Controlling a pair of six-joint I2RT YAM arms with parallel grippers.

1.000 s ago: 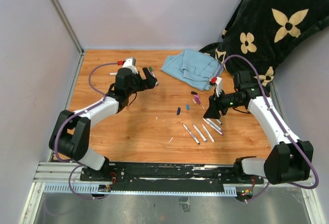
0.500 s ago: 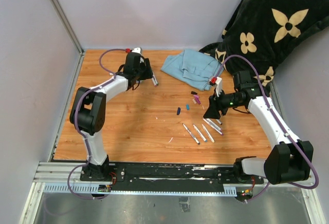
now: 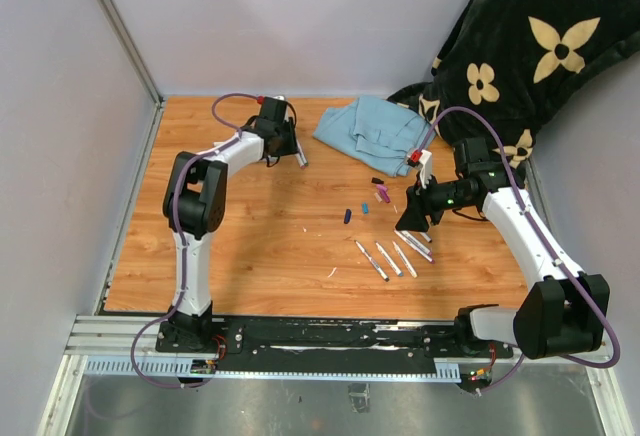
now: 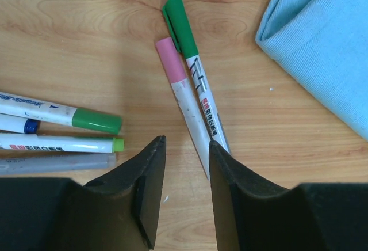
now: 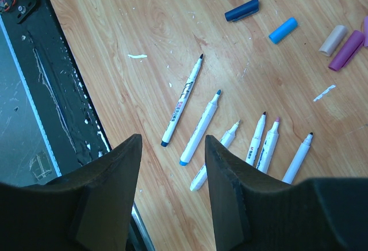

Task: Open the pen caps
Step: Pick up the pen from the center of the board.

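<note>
Just ahead of my black left claw (image 4: pixel 187 143) I see two white markers (image 4: pixel 205 102), one with a dark green cap (image 4: pixel 179 23) and one with a pink cap (image 4: pixel 171 60). Right of that claw is a light blue cloth (image 4: pixel 322 49); left of it, a second green cap (image 4: pixel 96 121). The bench (image 4: pixel 86 44) is orange-brown woodgrain.

Ahead of my black right claw (image 5: pixel 172 139) I see a navy cap (image 5: pixel 241 10), a sky-blue cap (image 5: pixel 283 30), a beige cap (image 5: pixel 333 40) and a purple cap (image 5: pixel 346 54). The blanket (image 3: pixel 540 46) is black with cream flowers.
</note>
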